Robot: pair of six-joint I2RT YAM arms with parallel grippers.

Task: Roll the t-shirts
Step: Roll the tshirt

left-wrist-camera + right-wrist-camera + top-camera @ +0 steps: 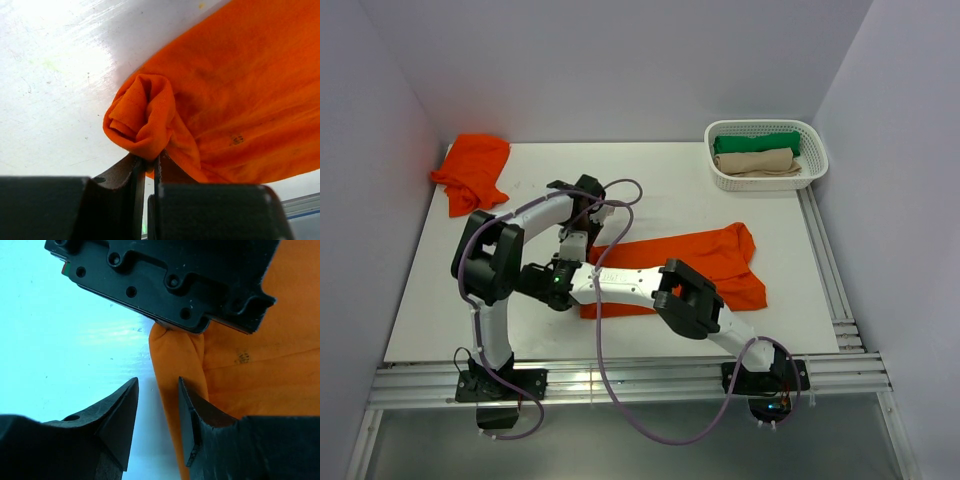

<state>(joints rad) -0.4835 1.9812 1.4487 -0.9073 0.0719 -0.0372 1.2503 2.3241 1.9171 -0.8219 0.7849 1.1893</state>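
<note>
Our left end effector (pixel 148 167) pinches the orange t-shirt's (pixel 240 90) bunched corner; our right end effector (pixel 157 405) stands part-open straddling its edge on the table (pixel 60 340).

An orange t-shirt (pixel 705 262) lies spread flat across the middle of the white counter (pixel 660 190), long side running left to right, its right end wrinkled and bunched, its near edge partly hidden in the top view. Its left end is curled into a small, loose roll (pixel 142 117) of a few soft folds, raised a little off the surface, with faint dark marks on the cloth just beside it. A second orange t-shirt (pixel 472 170) sits crumpled in a heap at the far left corner, well apart from the first.
</note>
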